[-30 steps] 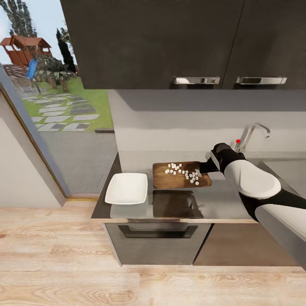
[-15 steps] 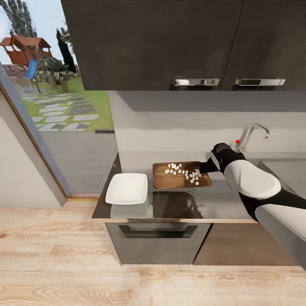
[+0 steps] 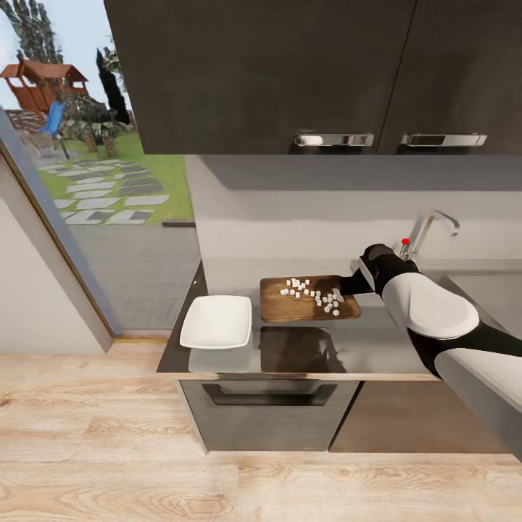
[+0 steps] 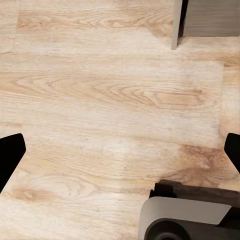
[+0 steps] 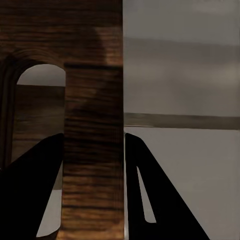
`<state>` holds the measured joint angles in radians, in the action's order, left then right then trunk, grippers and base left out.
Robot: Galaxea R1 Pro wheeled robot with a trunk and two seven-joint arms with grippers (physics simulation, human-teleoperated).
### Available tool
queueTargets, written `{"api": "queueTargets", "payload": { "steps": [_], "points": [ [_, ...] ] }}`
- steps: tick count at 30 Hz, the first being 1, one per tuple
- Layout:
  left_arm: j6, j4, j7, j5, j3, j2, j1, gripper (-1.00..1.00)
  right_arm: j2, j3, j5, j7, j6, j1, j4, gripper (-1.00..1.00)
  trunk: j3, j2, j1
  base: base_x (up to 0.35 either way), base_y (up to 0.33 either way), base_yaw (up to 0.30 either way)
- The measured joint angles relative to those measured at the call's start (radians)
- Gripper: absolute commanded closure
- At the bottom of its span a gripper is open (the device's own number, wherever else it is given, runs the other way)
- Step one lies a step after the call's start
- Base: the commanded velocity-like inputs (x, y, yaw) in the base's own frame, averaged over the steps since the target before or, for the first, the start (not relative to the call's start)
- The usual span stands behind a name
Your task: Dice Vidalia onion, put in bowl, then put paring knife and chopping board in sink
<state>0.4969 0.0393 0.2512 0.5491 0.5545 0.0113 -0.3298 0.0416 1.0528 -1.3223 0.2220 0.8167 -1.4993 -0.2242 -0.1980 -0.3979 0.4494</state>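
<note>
The right end effector (image 5: 93,190) is clamped on the board (image 3: 308,303), one finger in the handle slot and the other outside its end edge. The right arm (image 3: 424,304) reaches in low over the counter (image 3: 377,348), forearm stretched toward the board's near end. Beyond the end effector, the dice (image 3: 313,293) lie scattered on the board, seemingly lifted slightly. Further out sits the bowl (image 3: 216,321), empty. The left end effector (image 4: 120,150) hangs spread wide over the floor (image 4: 100,90).

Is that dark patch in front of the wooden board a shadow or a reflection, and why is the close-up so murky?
Head view: the patch looks like the chopping board mirrored in the glossy countertop; the bowl mirrors too. Right wrist view: the board sits very close, soft and dim between the dark fingers.
</note>
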Motion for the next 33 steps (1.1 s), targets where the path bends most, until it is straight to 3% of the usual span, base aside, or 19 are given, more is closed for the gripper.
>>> {"api": "queueTargets", "payload": {
  "steps": [15, 33],
  "points": [
    [0.000, 0.000, 0.000, 0.000, 0.000, -0.001, 0.000, -1.00, -0.001, 0.000, -0.001, 0.005, 0.000, 0.000, 0.000, 1.00, 0.000, 0.000, 0.000, -0.001, 0.009, 0.000],
    [0.000, 0.000, 0.000, 0.000, 0.000, -0.001, 0.000, -1.00, 0.001, -0.001, 0.000, 0.005, 0.000, 0.000, 0.001, 1.00, 0.000, 0.000, 0.000, -0.130, 0.200, 0.000]
  ]
}}
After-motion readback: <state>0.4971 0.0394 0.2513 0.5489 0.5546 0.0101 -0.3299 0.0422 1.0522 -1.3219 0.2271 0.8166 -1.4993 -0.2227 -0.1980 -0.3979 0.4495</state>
